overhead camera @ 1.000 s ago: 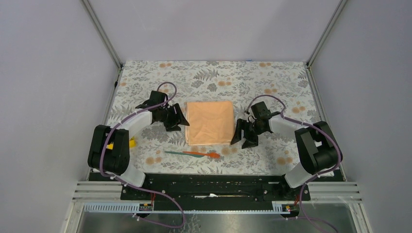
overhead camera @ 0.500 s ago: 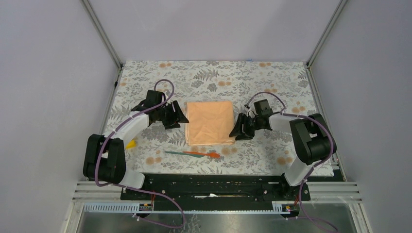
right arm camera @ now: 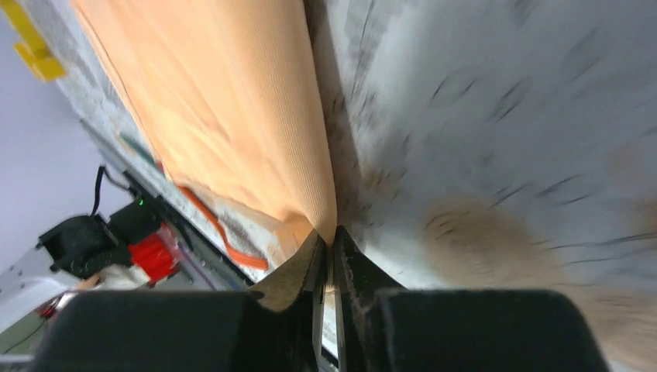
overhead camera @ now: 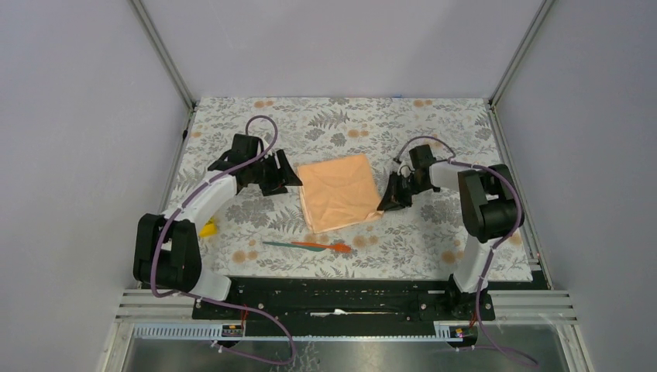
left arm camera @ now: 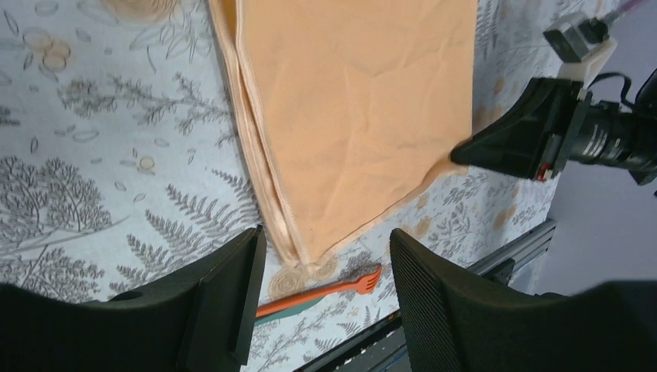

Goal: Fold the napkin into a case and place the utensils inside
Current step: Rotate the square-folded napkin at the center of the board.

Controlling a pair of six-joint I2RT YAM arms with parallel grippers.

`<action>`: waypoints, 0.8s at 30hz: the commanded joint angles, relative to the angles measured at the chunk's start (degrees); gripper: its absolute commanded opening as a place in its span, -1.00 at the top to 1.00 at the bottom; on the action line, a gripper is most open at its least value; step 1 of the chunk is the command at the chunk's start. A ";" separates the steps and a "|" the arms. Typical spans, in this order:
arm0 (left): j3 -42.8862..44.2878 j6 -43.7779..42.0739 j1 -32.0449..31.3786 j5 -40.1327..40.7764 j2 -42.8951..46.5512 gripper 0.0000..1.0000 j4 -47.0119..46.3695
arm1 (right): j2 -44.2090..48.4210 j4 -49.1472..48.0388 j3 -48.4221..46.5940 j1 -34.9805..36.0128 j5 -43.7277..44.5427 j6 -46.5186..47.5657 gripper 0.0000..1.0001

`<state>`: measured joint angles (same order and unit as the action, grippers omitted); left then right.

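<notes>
The peach-orange napkin [overhead camera: 341,192] lies folded in layers on the floral tablecloth, skewed, with stacked edges showing along its left side [left arm camera: 256,186]. My right gripper [overhead camera: 385,203] is shut on the napkin's near right corner, and the cloth [right arm camera: 225,116] runs straight into the pinched jaws [right arm camera: 331,236]. My left gripper [overhead camera: 293,180] hovers open just left of the napkin, nothing between its fingers [left arm camera: 325,240]. The utensils, an orange-red fork [left arm camera: 341,285] over a teal piece [left arm camera: 298,308], lie together in front of the napkin [overhead camera: 310,246].
A small yellow block [overhead camera: 208,229] sits by the left arm's base and also shows in the right wrist view [right arm camera: 31,46]. The black mounting rail [overhead camera: 333,298] runs along the near edge. Grey walls enclose the table on three sides.
My right gripper closed on the napkin's near right corner and drew it back, skewing the cloth. The left gripper shifted slightly back and stayed open.
</notes>
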<state>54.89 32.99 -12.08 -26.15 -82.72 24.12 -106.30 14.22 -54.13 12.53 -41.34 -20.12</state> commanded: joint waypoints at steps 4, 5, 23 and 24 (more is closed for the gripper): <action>8.06 0.83 -0.18 2.30 -5.96 -0.37 -2.42 | -14.33 24.09 -31.72 -2.79 28.05 16.15 0.69; 8.98 1.48 -0.21 2.49 -7.12 -0.39 -3.00 | -17.34 24.78 -36.19 -2.71 29.50 17.39 0.60; 39.08 -11.65 -0.23 4.51 -40.21 -0.48 7.01 | 2.74 2.29 -20.98 -2.18 5.12 -5.71 -0.42; 39.58 -12.33 -0.23 3.98 -41.03 -0.47 7.42 | 3.28 1.47 -18.50 -2.23 4.38 -5.92 -0.42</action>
<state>89.86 26.89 -12.12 -21.61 -121.19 27.03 -109.08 29.65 -84.73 9.87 -23.33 -16.67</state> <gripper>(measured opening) 0.739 0.710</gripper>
